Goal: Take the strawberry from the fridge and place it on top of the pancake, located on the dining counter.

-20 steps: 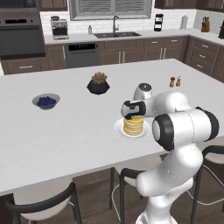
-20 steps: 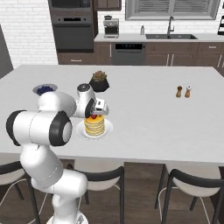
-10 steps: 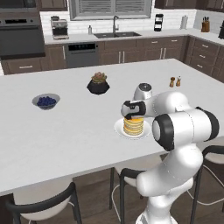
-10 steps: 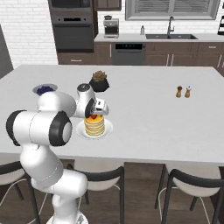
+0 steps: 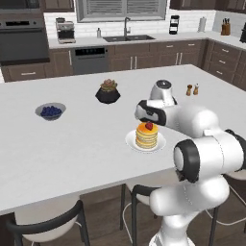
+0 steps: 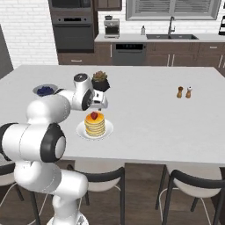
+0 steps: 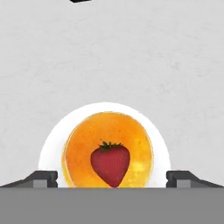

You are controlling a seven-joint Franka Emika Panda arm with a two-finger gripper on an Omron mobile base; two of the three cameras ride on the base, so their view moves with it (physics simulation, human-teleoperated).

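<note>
The red strawberry (image 7: 110,162) lies atop the golden pancake (image 7: 108,148) stack.

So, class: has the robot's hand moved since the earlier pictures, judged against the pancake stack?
Yes. The gripper has risen off the pancake, so the strawberry on top now shows, and its fingers stand open.

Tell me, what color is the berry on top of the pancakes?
The strawberry is bright red with a little dark green top, clearest in the hand view.
</note>
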